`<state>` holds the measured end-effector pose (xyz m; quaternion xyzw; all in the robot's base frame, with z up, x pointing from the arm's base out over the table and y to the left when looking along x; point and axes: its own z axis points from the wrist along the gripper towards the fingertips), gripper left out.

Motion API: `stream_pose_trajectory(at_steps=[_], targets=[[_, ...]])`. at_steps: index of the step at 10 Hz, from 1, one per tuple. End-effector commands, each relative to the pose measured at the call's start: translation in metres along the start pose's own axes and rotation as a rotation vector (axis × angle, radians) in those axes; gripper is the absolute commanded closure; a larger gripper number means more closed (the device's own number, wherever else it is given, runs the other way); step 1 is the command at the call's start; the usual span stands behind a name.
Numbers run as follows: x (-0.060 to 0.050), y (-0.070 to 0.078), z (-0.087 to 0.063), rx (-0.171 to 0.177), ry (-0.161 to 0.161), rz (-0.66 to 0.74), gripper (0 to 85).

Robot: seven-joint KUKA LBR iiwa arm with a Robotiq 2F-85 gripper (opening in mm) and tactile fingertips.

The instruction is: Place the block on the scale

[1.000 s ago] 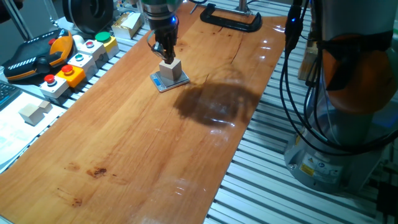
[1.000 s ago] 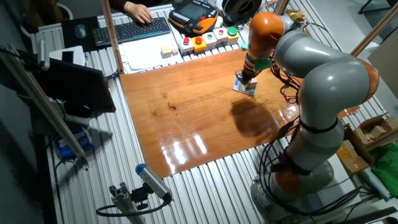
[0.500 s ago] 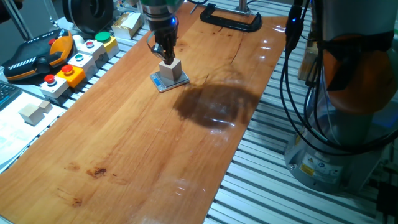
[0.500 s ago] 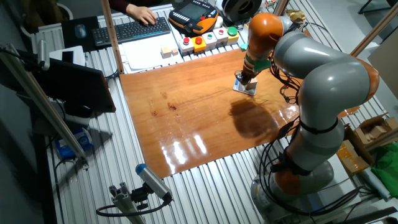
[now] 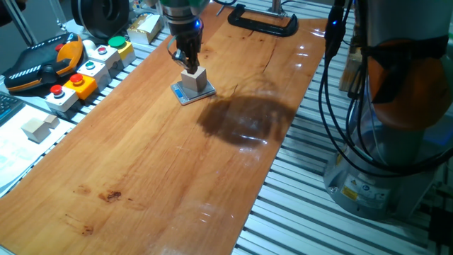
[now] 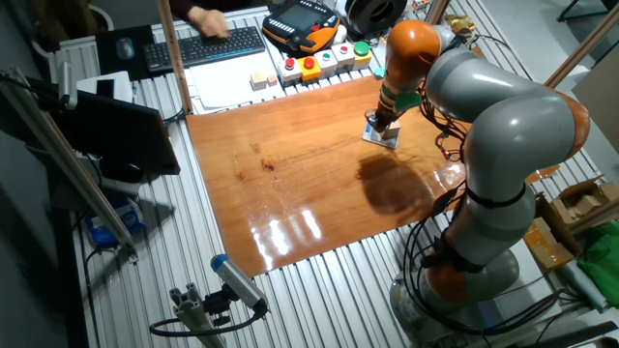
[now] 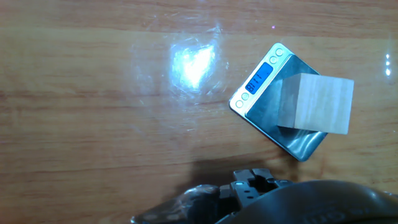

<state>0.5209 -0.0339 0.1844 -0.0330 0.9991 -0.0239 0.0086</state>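
Observation:
The light tan wooden block [image 5: 196, 78] sits on the small silver-grey scale [image 5: 182, 95] at the far side of the wooden table. The hand view shows the block [image 7: 316, 103] resting on the scale's bluish-grey plate [image 7: 264, 112], next to the lit blue display. My gripper [image 5: 188, 64] hangs straight down, its tips well above the block and off to one side. The fingers look slightly parted and do not lift the block. In the other fixed view the gripper [image 6: 381, 119] stands over the scale [image 6: 380, 136]. The fingertips show at the bottom of the hand view.
A row of button boxes [image 5: 85, 76] and an orange-black pendant [image 5: 42, 64] line the table's left side. A pale joined pair of blocks [image 5: 39, 127] lies on paper. A black clamp [image 5: 262, 23] sits at the far edge. The robot base [image 5: 396, 142] stands to the right.

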Motion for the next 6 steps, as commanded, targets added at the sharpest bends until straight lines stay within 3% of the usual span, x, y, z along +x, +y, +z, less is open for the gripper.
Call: stream_pose_trajectory(at_steps=[1, 6], targets=[[0.0, -0.0001, 0.0001, 0.0, 0.0, 0.001, 84.3], [0.0004, -0.0014, -0.0005, 0.007, -0.004, 0.002, 84.3]])
